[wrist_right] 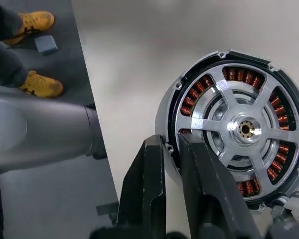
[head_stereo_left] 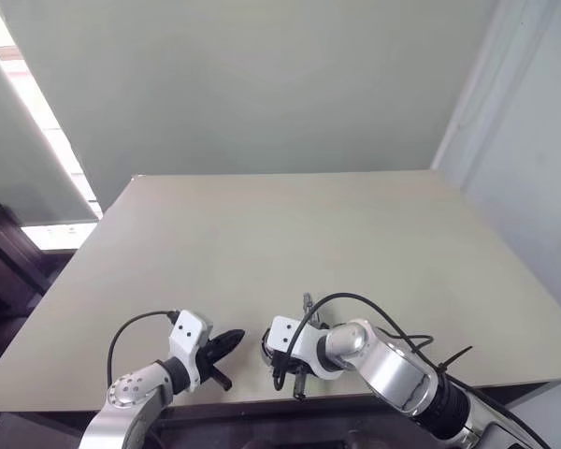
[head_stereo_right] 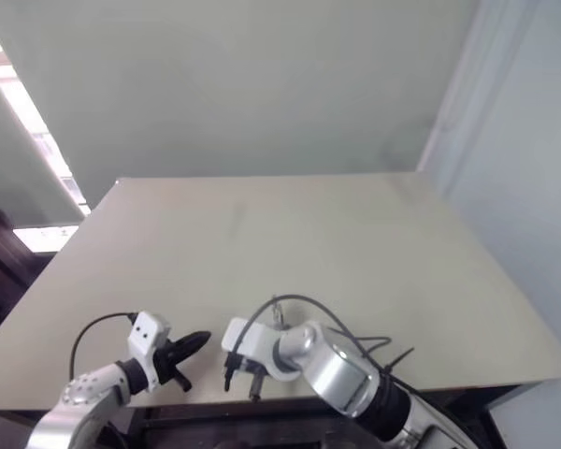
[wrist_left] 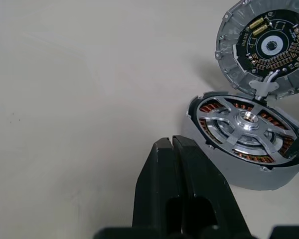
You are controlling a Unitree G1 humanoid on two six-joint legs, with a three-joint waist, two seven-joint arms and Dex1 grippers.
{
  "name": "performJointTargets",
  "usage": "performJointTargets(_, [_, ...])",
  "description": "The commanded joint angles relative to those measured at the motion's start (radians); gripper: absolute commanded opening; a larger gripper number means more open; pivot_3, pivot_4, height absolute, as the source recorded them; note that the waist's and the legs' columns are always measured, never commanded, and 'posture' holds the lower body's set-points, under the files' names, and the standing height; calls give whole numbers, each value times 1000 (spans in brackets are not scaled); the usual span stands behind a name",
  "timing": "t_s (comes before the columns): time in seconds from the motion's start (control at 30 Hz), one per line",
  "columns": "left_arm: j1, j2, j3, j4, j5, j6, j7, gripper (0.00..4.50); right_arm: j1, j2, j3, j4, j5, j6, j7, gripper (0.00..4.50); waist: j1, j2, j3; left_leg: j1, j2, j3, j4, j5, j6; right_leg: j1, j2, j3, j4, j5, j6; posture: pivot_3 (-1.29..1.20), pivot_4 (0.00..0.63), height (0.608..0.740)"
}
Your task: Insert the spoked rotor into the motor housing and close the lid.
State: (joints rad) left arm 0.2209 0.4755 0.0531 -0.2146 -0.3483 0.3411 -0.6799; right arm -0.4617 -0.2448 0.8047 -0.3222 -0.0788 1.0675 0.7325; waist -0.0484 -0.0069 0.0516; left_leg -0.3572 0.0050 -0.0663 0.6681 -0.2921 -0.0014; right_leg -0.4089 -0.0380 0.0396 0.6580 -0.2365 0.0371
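The motor housing [wrist_left: 239,172] sits on the table close to its near edge, its copper windings showing around the rim. Inside it lies the spoked rotor [wrist_right: 245,128], silvery spokes running out from a bright hub. The lid [wrist_left: 229,59] stands tipped up at the housing's far side, its inner face with a circuit board showing. My right gripper [wrist_right: 169,142] is shut on the housing's rim, one finger outside the wall and one inside. The left gripper [wrist_left: 172,144] is shut on nothing, a short way beside the housing above the table.
The beige table [head_stereo_left: 290,234] stretches wide beyond the grippers. Its near edge [wrist_right: 97,124] runs right beside the housing, with dark floor below. A person's orange shoes [wrist_right: 37,22] stand on that floor. A wall rises behind the table.
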Motion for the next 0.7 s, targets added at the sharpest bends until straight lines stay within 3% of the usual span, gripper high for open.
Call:
performJointTargets(0.03, [-8,13,5,-25,4,-12,-6,0,-33,-3,0,-10,5,-58,-11,118,0,0,0,0,0,0,0,0,0,0,0,0,0,0,0,0,0,740])
performJointTargets(0.1, [-7,13,5,-26,5,-12,-6,0,-37,-11,7,-1,4,-64,-8,118,0,0,0,0,0,0,0,0,0,0,0,0,0,0,0,0,0,740])
performJointTargets(0.5, [-9,11,3,-29,4,-8,-4,0,-47,-28,-12,-36,24,-57,-13,4329,0,0,0,0,0,0,0,0,0,0,0,0,0,0,0,0,0,740])
performJointTargets(0.7, [-8,15,2,-26,-3,0,-12,0,-72,-59,-56,-146,87,17,13,4463,0,0,0,0,0,0,0,0,0,0,0,0,0,0,0,0,0,740])
